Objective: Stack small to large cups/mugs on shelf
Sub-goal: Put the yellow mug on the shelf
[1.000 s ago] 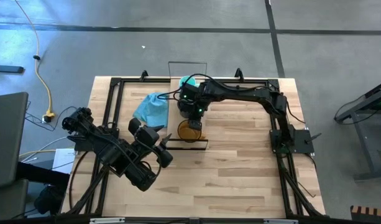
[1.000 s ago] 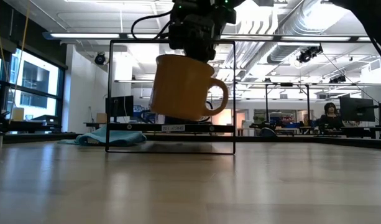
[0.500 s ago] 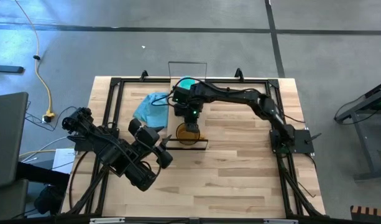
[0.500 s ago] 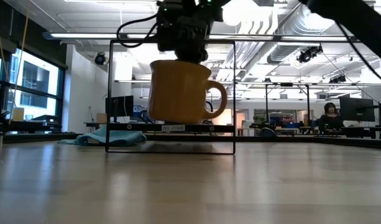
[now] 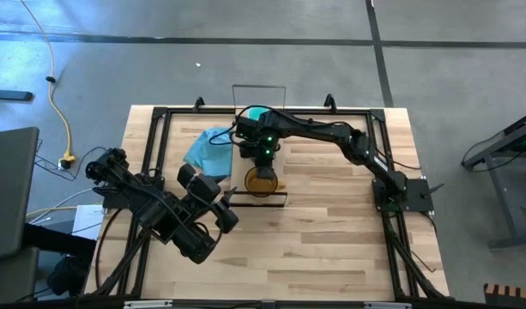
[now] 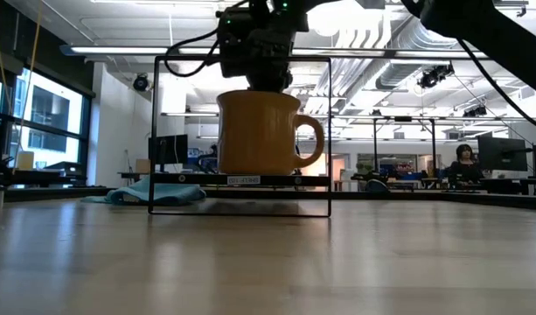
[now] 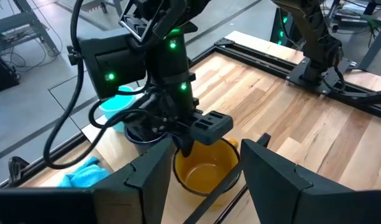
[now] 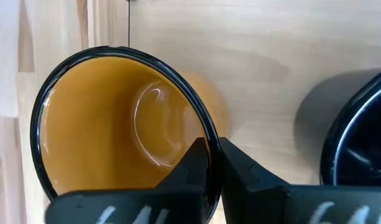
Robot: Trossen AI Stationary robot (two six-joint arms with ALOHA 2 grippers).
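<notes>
The amber-orange mug (image 6: 259,131) stands upright on the near end of the shelf (image 6: 250,180), a narrow light-wood plank in a thin black wire frame. Its handle points toward the table's right. My right gripper (image 6: 266,80) is shut on its rim from above. The black mug (image 7: 140,134) and behind it the teal mug (image 7: 119,104) stand farther back on the plank. My left gripper (image 5: 226,199) hovers open, near and left of the shelf, holding nothing. My right gripper pinches the orange mug's rim (image 8: 201,127) on the side facing the black mug. One finger (image 8: 193,163) is inside the mug and the other is outside its wall. The fingers come from above, slanting steeply down. The mug sits upright, its bottom apparently on the plank.
A light blue cloth (image 5: 209,148) lies crumpled on the table left of the shelf. A black rail frame (image 5: 160,116) runs along the table's edges. Bare wood tabletop (image 5: 331,232) spreads near and right of the shelf.
The orange mug hung tilted above the plank. It has been brought upright and lowered onto the shelf's near end. My right gripper came down a little with it and tipped more steeply, staying shut on the rim.
</notes>
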